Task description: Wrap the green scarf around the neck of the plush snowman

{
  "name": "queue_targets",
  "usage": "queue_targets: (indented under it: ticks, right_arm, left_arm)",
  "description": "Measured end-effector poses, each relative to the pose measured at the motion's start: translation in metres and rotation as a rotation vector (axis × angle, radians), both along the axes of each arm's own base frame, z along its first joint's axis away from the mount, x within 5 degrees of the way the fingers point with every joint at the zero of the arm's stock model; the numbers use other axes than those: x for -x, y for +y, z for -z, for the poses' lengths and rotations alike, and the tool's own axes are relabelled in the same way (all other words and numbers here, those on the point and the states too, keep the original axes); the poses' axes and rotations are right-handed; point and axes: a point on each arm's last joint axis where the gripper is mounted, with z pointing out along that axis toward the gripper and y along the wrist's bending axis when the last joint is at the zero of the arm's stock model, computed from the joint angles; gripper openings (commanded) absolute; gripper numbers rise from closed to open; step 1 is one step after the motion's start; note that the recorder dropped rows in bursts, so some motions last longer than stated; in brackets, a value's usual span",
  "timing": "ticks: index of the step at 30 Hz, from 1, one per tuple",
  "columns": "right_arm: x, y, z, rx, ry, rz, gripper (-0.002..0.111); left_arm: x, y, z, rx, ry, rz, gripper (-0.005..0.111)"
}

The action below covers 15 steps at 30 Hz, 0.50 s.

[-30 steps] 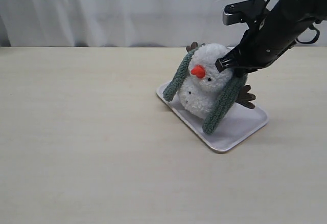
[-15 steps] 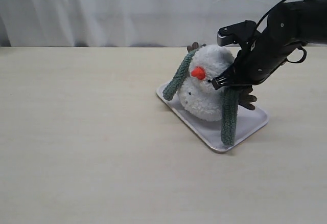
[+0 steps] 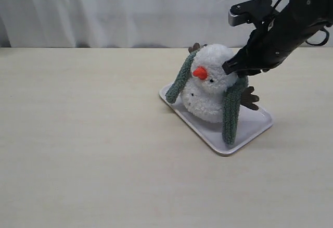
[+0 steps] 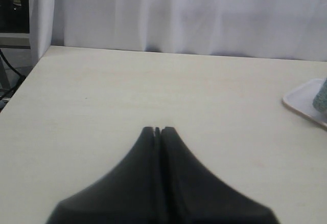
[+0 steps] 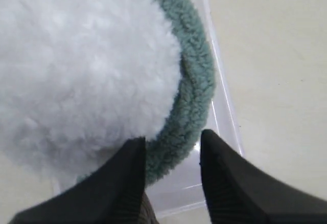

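Draping fluffy white snowman (image 3: 207,99) — ribbed grey-green scarf (image 3: 230,116).

Left gripper (image 4: 157,130), jaws pressed together, above the table (image 4: 127,81), tray (image 4: 301,101) well apart.

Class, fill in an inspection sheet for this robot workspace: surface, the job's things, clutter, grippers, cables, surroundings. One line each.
Surface: pale wooden table, bare but for a white tray.
Job's things: plush snowman leaning on the tray; green scarf runs round behind it, both ends hanging down in front, uncrossed.
Clutter: nothing seen.
Grippers: right gripper open, jaws astride the scarf beside the head; left gripper shut, over bare table.
Cables: black cable looping off the right arm.
Surroundings: white curtain behind the table.
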Motion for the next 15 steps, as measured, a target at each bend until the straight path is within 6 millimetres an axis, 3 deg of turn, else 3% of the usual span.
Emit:
queue_targets:
  ticks: [3,7,8,10,15]
  right_arm:
    - [0.004,-0.015,-0.013,-0.02,-0.006,0.072,0.046]
    - [0.009,-0.073,-0.017,-0.098,0.059,0.3,0.046]
    - [0.013,-0.087,-0.008,-0.153,0.095,0.342,0.046]
    - [0.016,-0.098,0.017,-0.264,0.153,0.377,0.046]
    - [0.005,-0.101,0.086,-0.321,0.261,0.422,0.046]
  left_arm:
    - [0.0,0.0,0.0,0.0,0.0,0.0,0.0]
    - [0.0,0.0,0.0,0.0,0.0,0.0,0.0]
    - [0.0,0.0,0.0,0.0,0.0,0.0,0.0]
    - [0.0,0.0,0.0,0.0,0.0,0.0,0.0]
    - [0.0,0.0,0.0,0.0,0.0,0.0,0.0]
